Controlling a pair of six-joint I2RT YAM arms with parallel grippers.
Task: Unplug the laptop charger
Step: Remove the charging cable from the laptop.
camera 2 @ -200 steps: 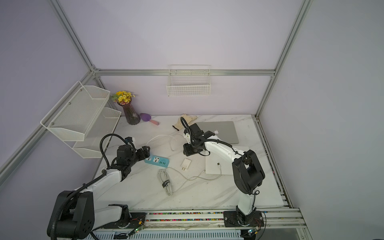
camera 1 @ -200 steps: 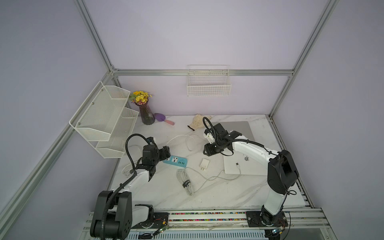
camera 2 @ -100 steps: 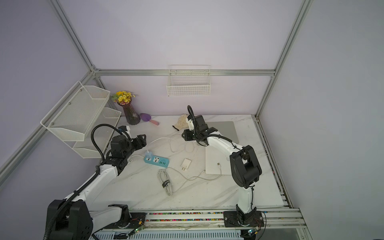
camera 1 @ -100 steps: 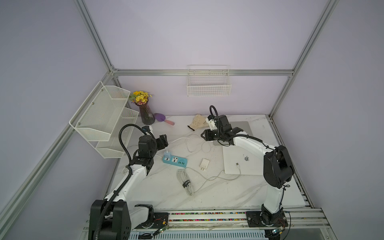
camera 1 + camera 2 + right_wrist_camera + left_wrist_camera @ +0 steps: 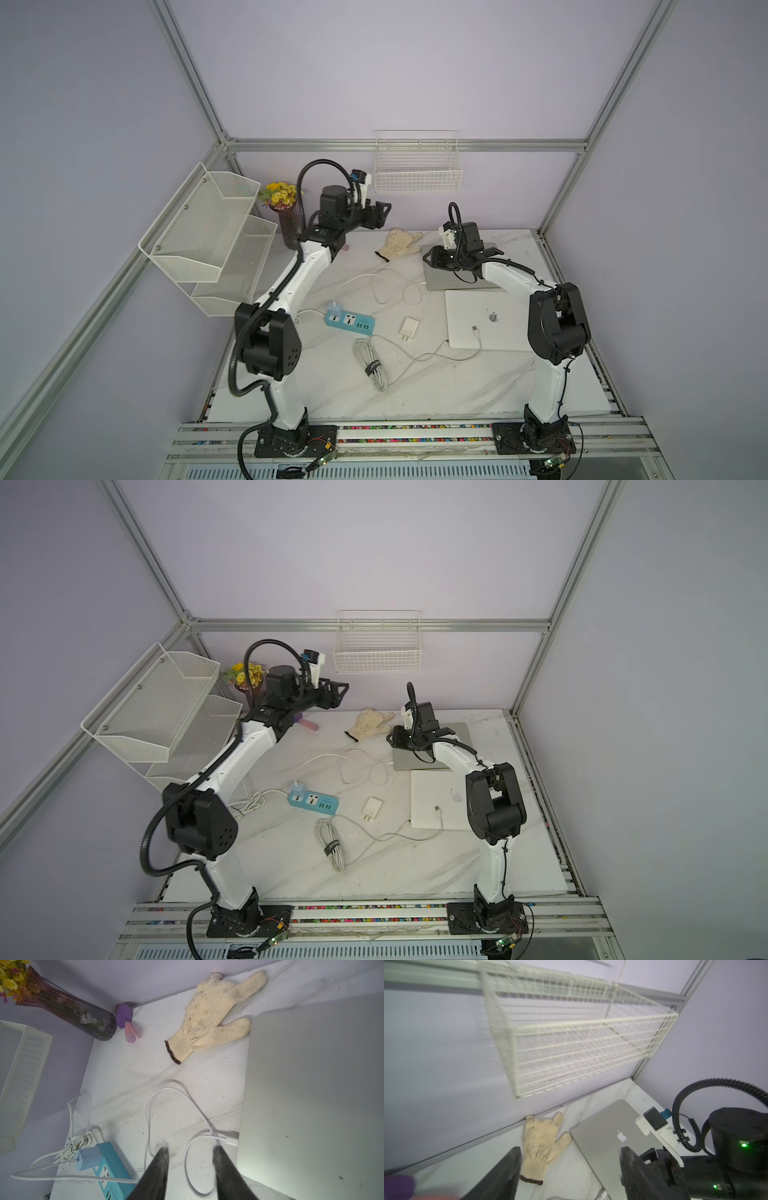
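Where the side wall meets the table (image 5: pixel 436 386), a white mesh rack (image 5: pixel 199 232) hangs, and a vase (image 5: pixel 289 224) of yellow flowers stands in the back corner beside it. The left gripper (image 5: pixel 384 215) is raised well above the table near the back wall. Its jaws are spread wide with nothing between them (its wrist view looks past them at the glove (image 5: pixel 542 1142) and the wire basket (image 5: pixel 571 1043)).

Lower down, toward the table's middle, a teal power strip (image 5: pixel 351 322) lies flat with a pale blue adapter (image 5: pixel 334 309) plugged into its left end. From that adapter a white cable (image 5: pixel 374 278) loops across to the left edge of the grey laptop (image 5: pixel 444 280), where its connector meets the side.

Just right of the strip lies the white charger brick (image 5: pixel 409 328), prongs bare, in no socket and apart from the strip. A grey cable (image 5: pixel 370 363) lies bundled in front of it, its free plug end resting on the white laptop (image 5: pixel 486 320). Whether it joins the brick I cannot tell.

The right gripper (image 5: pixel 430 257) hovers at the grey laptop's left edge, near the white connector, with its jaws moderately parted and empty.
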